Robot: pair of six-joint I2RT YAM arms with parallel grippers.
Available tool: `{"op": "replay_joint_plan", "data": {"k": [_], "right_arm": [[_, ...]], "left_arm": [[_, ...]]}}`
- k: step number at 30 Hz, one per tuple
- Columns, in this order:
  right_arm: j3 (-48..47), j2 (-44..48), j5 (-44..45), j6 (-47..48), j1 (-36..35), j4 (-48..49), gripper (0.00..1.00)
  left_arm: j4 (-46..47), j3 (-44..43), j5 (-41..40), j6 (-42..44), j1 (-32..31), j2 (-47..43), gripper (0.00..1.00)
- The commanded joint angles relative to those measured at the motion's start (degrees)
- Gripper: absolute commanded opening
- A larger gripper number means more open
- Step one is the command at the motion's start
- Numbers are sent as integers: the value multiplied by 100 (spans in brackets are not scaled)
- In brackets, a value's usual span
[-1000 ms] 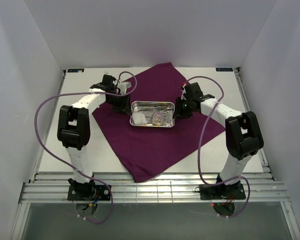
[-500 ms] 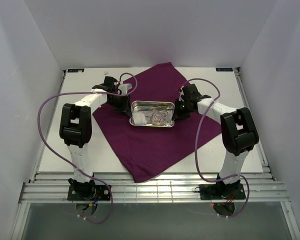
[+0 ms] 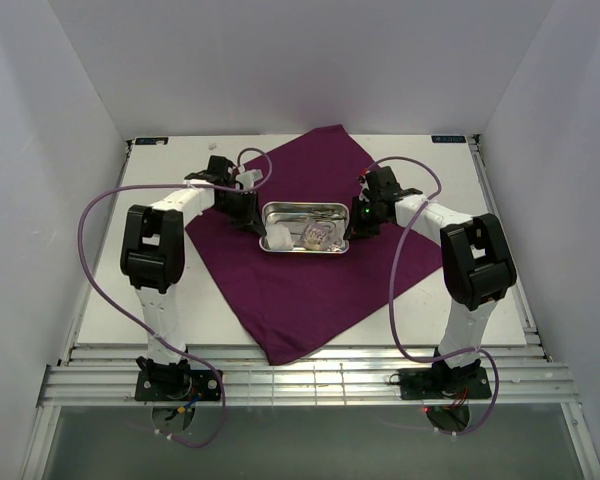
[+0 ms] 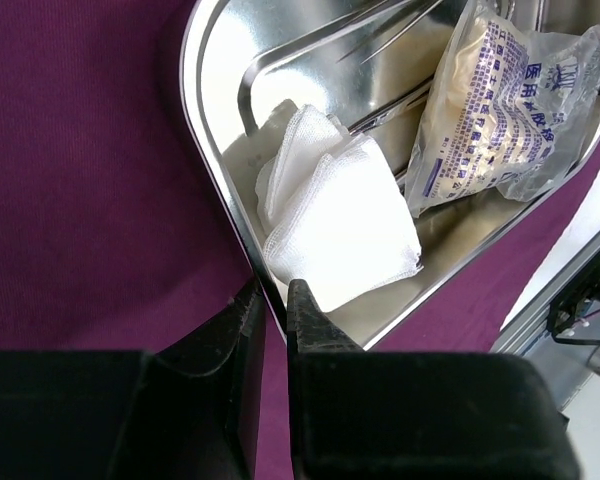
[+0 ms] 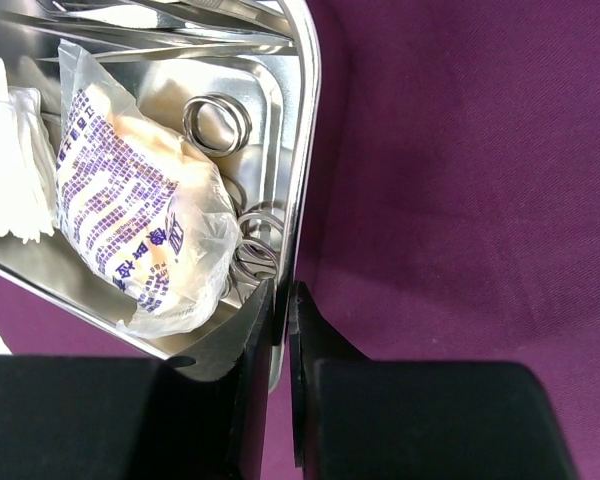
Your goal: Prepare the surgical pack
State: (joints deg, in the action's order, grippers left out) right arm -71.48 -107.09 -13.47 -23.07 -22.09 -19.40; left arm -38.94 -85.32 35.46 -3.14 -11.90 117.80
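**Mia:** Where is the purple cloth (image 3: 310, 285)?

**Tom:** It lies spread out flat on the white tabletop (image 3: 155, 170). It is turned like a diamond, with one corner pointing to the back and one to the front edge.

**Mia:** And the steel tray (image 4: 220, 60)?

**Tom:** It is over the middle of the cloth, between the two arms. I cannot tell if it rests on the cloth or is lifted a little.

**Mia:** What is in the tray?

**Tom:** White gauze pads (image 4: 340, 215) lie folded at the left end. Next to them is a plastic packet (image 4: 500, 100) with blue writing on it. The metal tools (image 5: 217, 122) lie along the back of the tray, and their round finger rings poke out beside and under the packet at the right end.

**Mia:** What is the left pincer (image 4: 275, 300) doing?

**Tom:** It is pinching the rim at the left end of the tray, just by the gauze. One finger is inside the rim and one is outside.

**Mia:** And the right pincer (image 5: 283, 300)?

**Tom:** It is pinching the rim at the right end in the same way, close to the packet and the rings. The thin edge of the tray runs right between its two fingers.
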Motion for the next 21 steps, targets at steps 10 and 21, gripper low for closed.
{"op": "replay_joint_plan", "data": {"k": [10,21], "right_arm": [[107,688,-445,40,-182,-407,8],[1145,1155,-261,-268,-779,-161,8]], "left_arm": [[-246,621,102,217,-14,-1223,0],[-255,1483,-83,516,-14,-1576,0]]}}
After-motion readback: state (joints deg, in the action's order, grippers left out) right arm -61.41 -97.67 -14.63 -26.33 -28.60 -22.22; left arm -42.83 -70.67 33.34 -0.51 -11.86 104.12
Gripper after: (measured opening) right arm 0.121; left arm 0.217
